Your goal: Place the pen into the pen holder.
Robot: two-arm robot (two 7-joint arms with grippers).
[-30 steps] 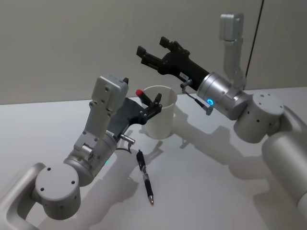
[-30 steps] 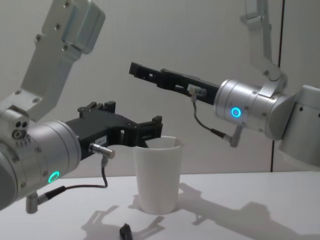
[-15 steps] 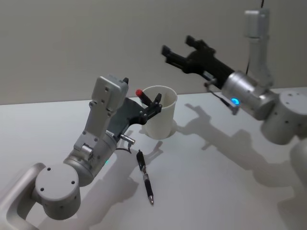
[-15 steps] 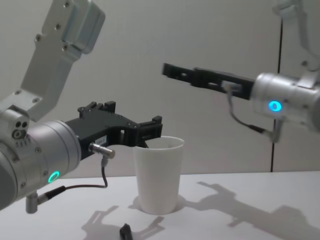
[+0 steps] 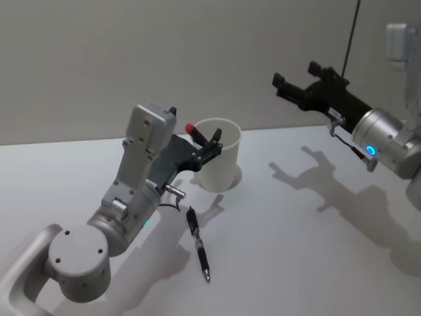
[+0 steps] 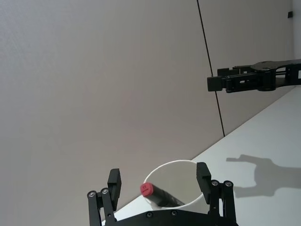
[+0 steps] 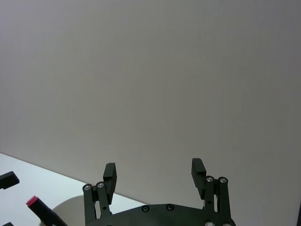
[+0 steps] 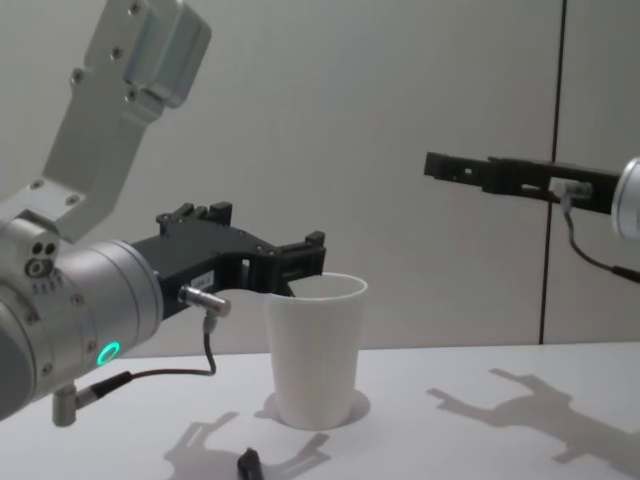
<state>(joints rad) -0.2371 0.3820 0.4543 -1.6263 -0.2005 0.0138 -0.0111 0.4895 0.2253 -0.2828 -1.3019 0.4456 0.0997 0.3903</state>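
Pen holder (image 5: pixel 220 158), a white paper cup, stood upright on the white desk (image 5: pixel 296 250). A dark pen with a red cap (image 6: pixel 155 192) leaned inside it, its red end poking above the rim on the robot's left side. The left end effector (image 6: pixel 159 175) hovered at the rim, released, its fingers spread on either side of the red cap and touching neither the cap nor the cup. A second black pen (image 5: pixel 198 245) lay flat on the desk just in front of the cup. The right end effector (image 5: pixel 296 74) hung high in the air, well to the right of the cup, its fingers spread apart and holding nothing.
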